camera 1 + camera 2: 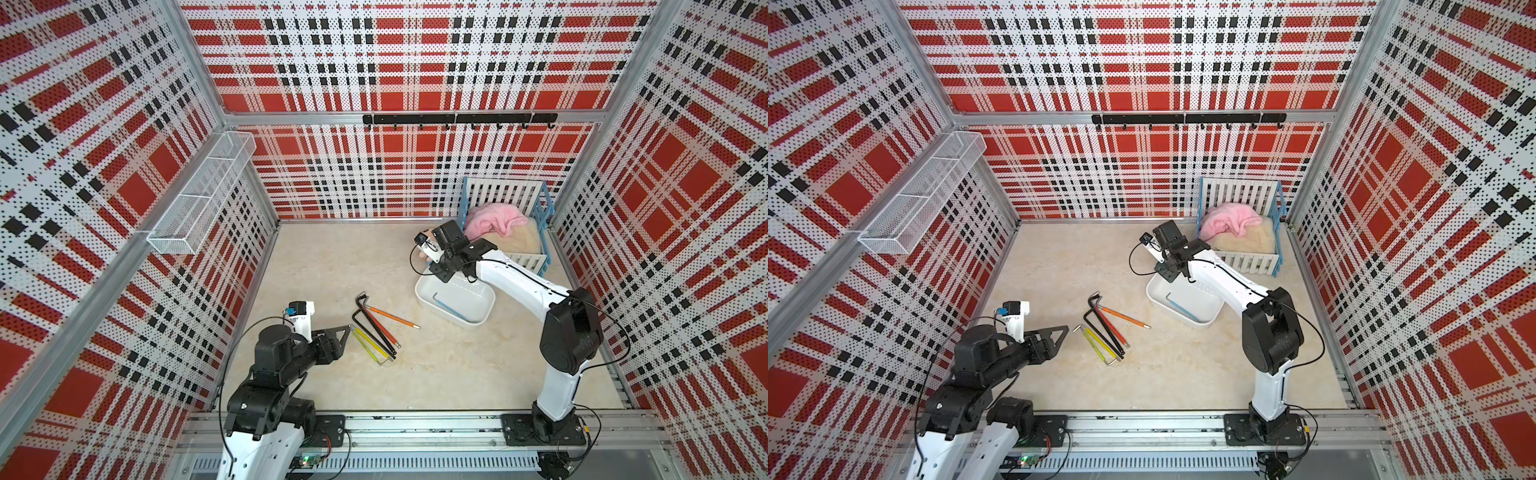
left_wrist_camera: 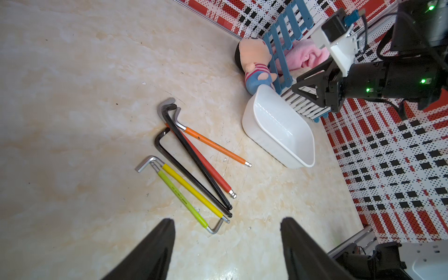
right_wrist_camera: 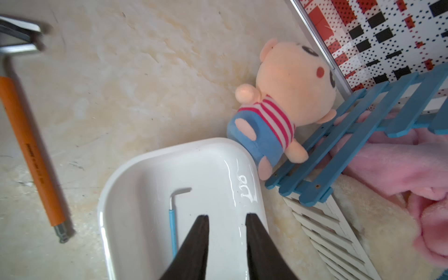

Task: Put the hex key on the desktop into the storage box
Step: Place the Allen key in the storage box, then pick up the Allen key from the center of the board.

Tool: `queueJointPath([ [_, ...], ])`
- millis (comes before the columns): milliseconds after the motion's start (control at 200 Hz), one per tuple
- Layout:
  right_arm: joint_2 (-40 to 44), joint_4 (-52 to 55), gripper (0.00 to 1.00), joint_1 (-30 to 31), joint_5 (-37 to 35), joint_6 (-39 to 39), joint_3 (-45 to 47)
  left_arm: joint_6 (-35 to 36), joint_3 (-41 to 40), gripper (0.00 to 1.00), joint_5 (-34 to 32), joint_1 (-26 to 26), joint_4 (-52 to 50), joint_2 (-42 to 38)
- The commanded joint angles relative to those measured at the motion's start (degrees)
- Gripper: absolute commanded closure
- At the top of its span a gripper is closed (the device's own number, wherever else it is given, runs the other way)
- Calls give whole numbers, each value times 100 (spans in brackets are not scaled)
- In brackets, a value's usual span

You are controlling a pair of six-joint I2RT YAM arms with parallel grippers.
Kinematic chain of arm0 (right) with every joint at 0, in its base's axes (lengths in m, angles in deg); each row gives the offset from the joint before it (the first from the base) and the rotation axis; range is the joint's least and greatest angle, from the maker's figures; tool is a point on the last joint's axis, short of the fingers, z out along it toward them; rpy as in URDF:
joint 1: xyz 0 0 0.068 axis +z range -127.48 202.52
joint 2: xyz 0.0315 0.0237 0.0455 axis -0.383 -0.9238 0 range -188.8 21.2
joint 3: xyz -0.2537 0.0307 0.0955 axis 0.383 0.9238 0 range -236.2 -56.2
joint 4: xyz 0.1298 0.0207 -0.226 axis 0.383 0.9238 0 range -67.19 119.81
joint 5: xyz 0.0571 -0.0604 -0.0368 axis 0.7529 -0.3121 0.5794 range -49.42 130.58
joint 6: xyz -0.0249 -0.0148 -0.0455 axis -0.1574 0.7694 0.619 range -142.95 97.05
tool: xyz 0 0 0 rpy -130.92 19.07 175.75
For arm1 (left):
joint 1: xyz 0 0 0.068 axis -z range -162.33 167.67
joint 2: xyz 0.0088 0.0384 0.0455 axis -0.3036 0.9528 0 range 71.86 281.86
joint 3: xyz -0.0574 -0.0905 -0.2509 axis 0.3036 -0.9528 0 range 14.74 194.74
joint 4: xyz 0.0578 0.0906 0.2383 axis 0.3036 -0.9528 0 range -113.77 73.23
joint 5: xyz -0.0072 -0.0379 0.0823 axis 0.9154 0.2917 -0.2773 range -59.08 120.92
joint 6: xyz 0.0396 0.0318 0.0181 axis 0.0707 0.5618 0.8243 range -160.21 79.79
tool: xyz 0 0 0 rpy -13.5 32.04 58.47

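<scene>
The right gripper (image 3: pixel 226 215) hangs open and empty over the storage box (image 3: pixel 189 167); the left gripper (image 2: pixel 227 219) is open too. Best to lift clear before fetching the orange hex key (image 2: pixel 215 146).

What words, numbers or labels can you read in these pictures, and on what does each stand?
Orange hex key: dark print along the sleeve, too blurred to read.
Green hex key: small print, too small to read.
Storage box: pale marks on the inner wall, perhaps characters, not legible.
No text can be read with certainty.
</scene>
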Motion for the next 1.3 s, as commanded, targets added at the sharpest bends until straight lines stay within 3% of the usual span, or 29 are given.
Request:
queueJointPath([
  [0,-16,163,69,418,291,-400,-331,112,-25,26,88,-55,161,-40],
  [261,-849,448,67,1199,783,-1083,-1012,95,-25,26,61,-73,162,-122],
  [531,-1575,693,68,1626,1106,-1029,-1543,93,-25,26,65,-70,166,-154],
  [1297,-2840,951,64,1812,897,-1517,-2165,133,-31,25,120,-127,162,-121],
])
